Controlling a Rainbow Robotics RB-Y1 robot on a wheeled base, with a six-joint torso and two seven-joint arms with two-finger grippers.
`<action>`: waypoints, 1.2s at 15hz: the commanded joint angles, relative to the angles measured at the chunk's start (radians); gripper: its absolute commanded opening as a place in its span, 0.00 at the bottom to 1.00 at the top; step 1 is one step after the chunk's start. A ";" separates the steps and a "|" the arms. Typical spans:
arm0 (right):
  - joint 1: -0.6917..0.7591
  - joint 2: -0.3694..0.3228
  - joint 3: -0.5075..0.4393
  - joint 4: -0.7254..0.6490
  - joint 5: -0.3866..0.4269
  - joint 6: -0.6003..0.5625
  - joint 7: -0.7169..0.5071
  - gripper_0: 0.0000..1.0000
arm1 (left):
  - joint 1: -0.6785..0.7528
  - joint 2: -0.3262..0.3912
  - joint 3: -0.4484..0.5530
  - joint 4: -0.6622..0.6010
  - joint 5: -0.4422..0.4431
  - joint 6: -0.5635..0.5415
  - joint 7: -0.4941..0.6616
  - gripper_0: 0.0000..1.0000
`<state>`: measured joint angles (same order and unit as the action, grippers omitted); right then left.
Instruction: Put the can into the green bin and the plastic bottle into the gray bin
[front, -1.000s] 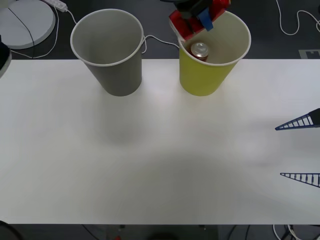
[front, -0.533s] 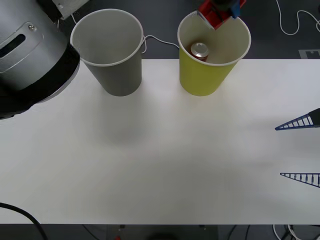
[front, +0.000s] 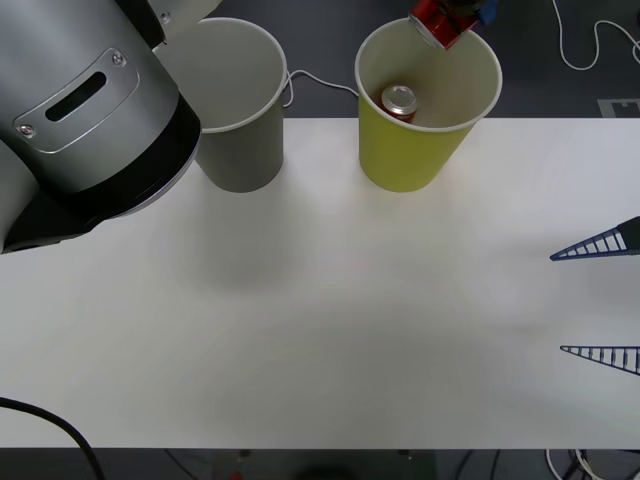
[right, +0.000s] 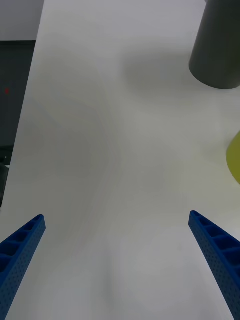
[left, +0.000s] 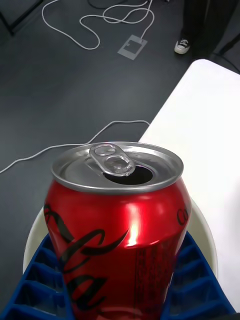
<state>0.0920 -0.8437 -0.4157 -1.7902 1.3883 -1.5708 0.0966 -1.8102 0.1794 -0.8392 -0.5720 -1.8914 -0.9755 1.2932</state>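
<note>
Now, left end effector (left: 120, 295) clamps glossy can (left: 117, 225) above tapered green bin (front: 415, 150).

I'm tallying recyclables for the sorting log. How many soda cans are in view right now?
2. One can lies inside the green bin. A second can is held in the left gripper above that bin's far rim. More could be hidden in the gray bin.
</note>
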 joint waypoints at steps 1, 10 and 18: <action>0.000 0.000 0.000 0.000 0.000 0.000 0.000 1.00 | 0.000 0.000 0.002 0.000 0.006 0.001 -0.006 1.00; 0.000 0.000 0.000 0.000 0.000 0.000 0.000 1.00 | 0.038 0.034 0.003 -0.009 0.057 -0.018 -0.140 1.00; 0.000 0.000 0.000 0.000 0.000 0.000 0.000 1.00 | 0.229 0.341 0.149 -0.460 0.092 -0.284 -0.179 1.00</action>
<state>0.0920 -0.8437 -0.4157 -1.7902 1.3883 -1.5708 0.0966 -1.6101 0.4842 -0.7191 -0.9778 -1.8037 -1.2231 1.1190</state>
